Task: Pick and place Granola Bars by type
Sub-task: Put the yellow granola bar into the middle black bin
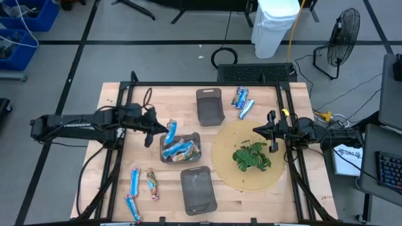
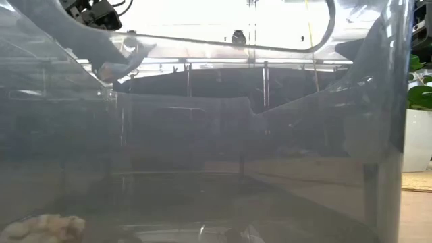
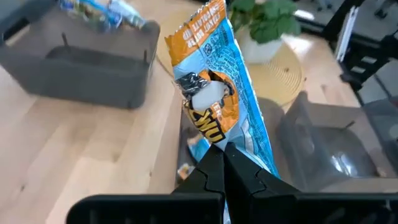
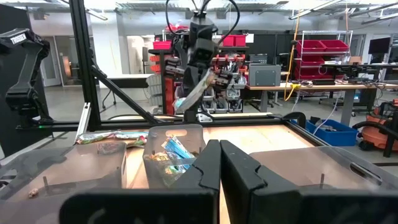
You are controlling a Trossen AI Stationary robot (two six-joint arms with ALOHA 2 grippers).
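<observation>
Lab floor with black tape lines around a light wood surface (image 1: 125,107); fan (image 1: 344,32) and white bin (image 1: 276,22) behind it. Left hand (image 1: 164,134) hangs just over the middle tray (image 1: 167,156), fingers pinching one bar (image 1: 171,130) by its lower end. Left wrist view shows that bar (image 3: 221,102) close up: shiny blue wrapper, orange top band, orange lettering, upright and a bit tilted. Middle tray already holds a few blue-and-white bars (image 1: 181,149). Three more bars (image 1: 142,188) lie loose at the surface's near left corner, one brownish-orange, two blue. Three blue bars (image 1: 242,102) lie at the far side beside the far tray (image 1: 210,107). Near tray (image 1: 198,189) sits at the front.

Right hand (image 1: 270,132) waits over the round woven mat (image 1: 229,169), beside the green plant (image 1: 252,156), fingers pressed together per the right wrist view. That view also shows the left arm across the surface holding the bar above the tray with bars. Low view is mostly blocked by a grey tray wall (image 2: 202,169); no bars clear there.
</observation>
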